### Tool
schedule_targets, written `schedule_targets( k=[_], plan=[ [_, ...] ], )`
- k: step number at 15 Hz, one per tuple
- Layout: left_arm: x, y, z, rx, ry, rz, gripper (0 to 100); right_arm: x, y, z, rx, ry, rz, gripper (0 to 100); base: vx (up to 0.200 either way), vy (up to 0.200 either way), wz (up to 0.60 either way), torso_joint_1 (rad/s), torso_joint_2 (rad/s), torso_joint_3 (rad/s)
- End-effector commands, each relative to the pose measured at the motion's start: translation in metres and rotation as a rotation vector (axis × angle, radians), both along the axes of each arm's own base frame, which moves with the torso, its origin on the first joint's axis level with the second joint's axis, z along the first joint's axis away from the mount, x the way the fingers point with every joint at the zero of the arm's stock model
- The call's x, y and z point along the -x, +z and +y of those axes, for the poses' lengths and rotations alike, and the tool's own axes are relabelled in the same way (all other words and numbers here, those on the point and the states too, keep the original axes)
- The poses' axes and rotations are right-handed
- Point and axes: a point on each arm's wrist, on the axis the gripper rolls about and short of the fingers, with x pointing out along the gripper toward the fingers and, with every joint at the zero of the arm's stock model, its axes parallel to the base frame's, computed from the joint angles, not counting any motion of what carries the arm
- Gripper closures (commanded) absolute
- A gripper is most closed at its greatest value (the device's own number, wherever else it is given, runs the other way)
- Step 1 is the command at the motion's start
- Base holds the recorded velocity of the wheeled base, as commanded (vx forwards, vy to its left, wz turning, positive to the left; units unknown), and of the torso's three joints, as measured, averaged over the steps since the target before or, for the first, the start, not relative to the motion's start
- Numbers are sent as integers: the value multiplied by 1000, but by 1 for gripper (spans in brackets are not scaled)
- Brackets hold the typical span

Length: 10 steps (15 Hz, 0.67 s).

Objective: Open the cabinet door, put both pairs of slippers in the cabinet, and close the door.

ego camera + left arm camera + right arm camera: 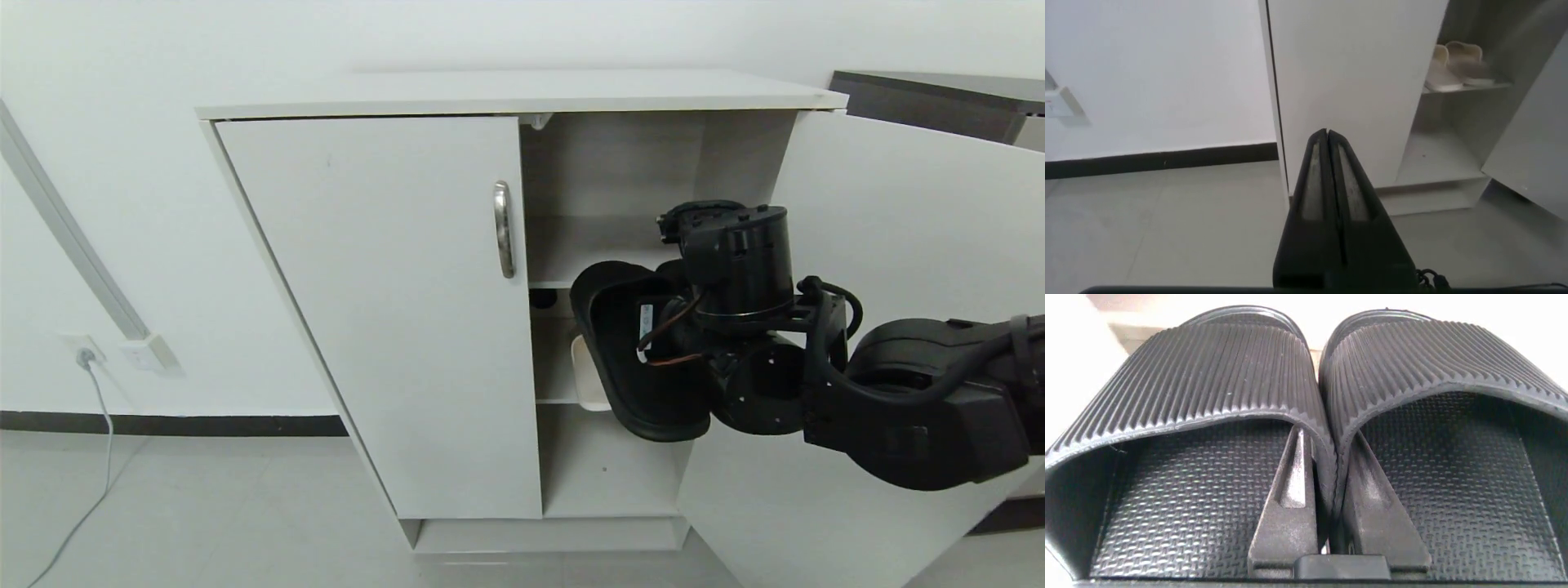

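My right gripper is shut on the pair of black slippers, pinching their two inner side walls together. In the head view the black slippers hang open side outward in front of the cabinet's open right half, level with its middle shelf. A pair of pale slippers lies on that shelf, and one edge peeks out behind the black pair. The right door stands swung open; the left door is closed. My left gripper is shut and holds nothing, low over the floor before the cabinet.
A metal handle sits on the closed left door. A wall socket with a cable running down to the floor is at the left. A dark desk stands behind the open door. Grey floor spreads left of the cabinet.
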Motion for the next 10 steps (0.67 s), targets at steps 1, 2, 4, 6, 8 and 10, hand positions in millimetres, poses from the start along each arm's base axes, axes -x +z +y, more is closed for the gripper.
schedule_targets(
  k=[1,2,4,6,8,10],
  plan=[
    [0,0,0,0,0,0,100,-1,0,0,-1,0,-2,100,200,0,0,7,2,7],
    [0,0,0,0,0,0,100,-1,0,0,-1,0,-1,100,200,0,0,2,2,2],
    [0,0,0,0,0,0,100,-1,0,0,-1,1,0,100,200,0,0,0,7,2],
    [0,0,0,0,0,0,100,-7,-4,2,5,-8,5,100,200,0,0,-2,0,2],
    [0,0,0,0,0,0,100,-17,-5,3,3,-20,3,100,0,0,0,0,0,0],
    [0,0,0,0,0,0,100,-26,-6,8,1,-29,-2,100,0,0,0,0,0,0]
  ],
)
